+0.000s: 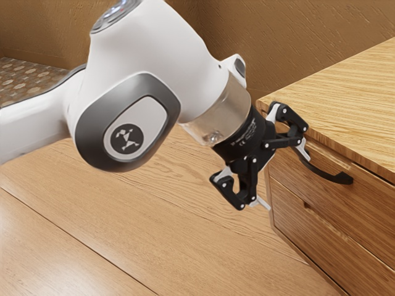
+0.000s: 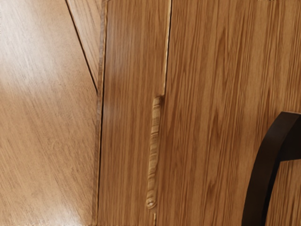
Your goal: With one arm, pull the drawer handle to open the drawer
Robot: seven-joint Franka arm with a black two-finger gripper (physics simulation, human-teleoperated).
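Observation:
The wooden cabinet (image 1: 352,92) stands at the exterior view's right. Its top drawer (image 1: 355,200) carries a black curved handle (image 1: 329,171), and the drawer front looks flush with the cabinet. My black gripper (image 1: 282,176) is open wide right in front of the drawer's near end. One fingertip (image 1: 302,148) sits by the handle's near end, the other (image 1: 261,202) hangs lower by the cabinet's corner. Nothing is clamped between them. In the wrist view the drawer front (image 2: 216,94) is very close, with the black handle (image 2: 269,172) off to one side of my hand.
A second drawer (image 1: 324,243) lies under the top one. Wooden floor (image 1: 123,246) spreads below and to the exterior view's left. A brown wall (image 1: 290,37) rises behind the cabinet. My white arm (image 1: 136,92) covers the upper left.

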